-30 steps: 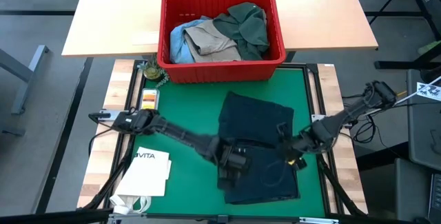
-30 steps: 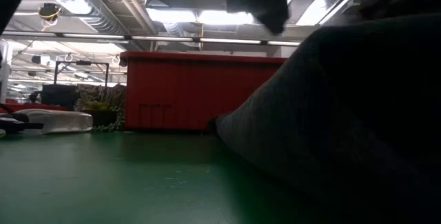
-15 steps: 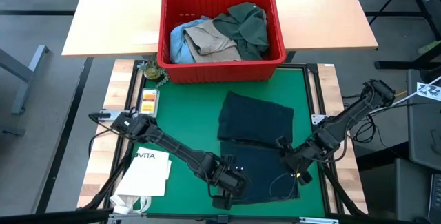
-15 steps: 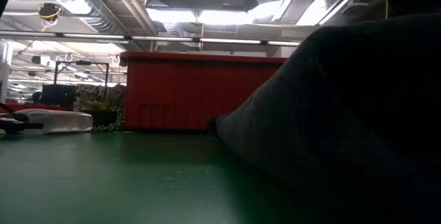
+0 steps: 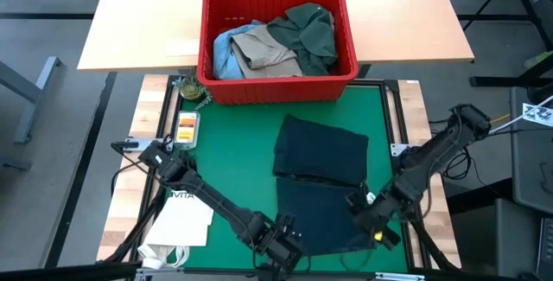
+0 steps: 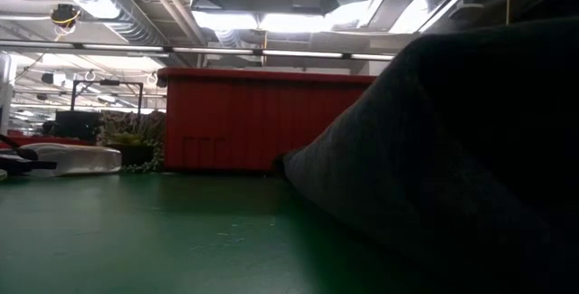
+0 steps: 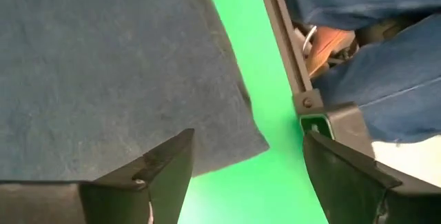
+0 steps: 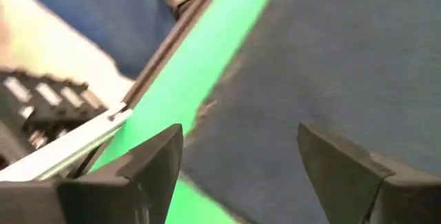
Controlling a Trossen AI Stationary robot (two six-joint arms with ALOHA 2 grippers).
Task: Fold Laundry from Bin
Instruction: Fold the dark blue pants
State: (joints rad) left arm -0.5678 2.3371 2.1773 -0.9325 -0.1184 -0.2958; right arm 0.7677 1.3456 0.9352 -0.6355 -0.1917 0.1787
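Now, near edge first.
My left tool (image 5: 281,251): spread wide, holding nothing, at the trousers' near left corner.
My right tool (image 5: 378,227): spread wide, holding nothing, at their near right corner.
Trousers (image 5: 321,177): dark, folded, flat on the green mat (image 5: 233,143).
Bin (image 5: 276,86): red, beyond the mat on the tabletop (image 5: 138,22), holding the other laundry (image 5: 276,39).

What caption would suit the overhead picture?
Both open grippers, left and right, sit at the near corners of dark trousers spread on the green mat.

You have dark navy-grey trousers (image 5: 321,173) on a green mat (image 5: 233,143); a red ribbed bin (image 5: 276,86); a pale wood tabletop (image 5: 138,22).
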